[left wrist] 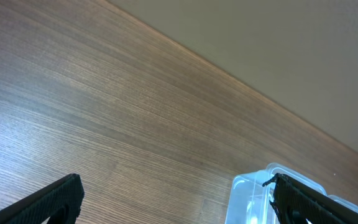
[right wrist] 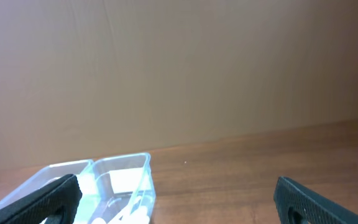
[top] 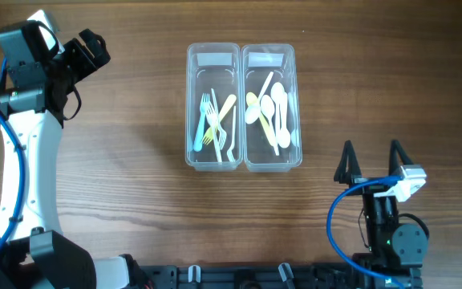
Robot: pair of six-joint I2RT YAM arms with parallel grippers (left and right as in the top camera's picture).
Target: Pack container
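While the overhead view shows the whole wooden table [top: 135, 144], with the fork container [top: 203, 80] and the spoon container [top: 257, 148] touching at its middle, the wrist views catch only container corners. The left gripper [top: 87, 54] and the right gripper [top: 370, 148] stand well apart from them, jaws wide and empty. Pastel forks [top: 213, 120] and spoons [top: 273, 112] lie inside; the pale labels [top: 212, 59] are too small to read.

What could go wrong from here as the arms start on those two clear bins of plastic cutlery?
The fork bin and spoon bin stand wall to wall, so nudging one would likely shift the other. The forks and spoons lie loosely overlapped; the open right gripper reaching in might snag several or flick one out.
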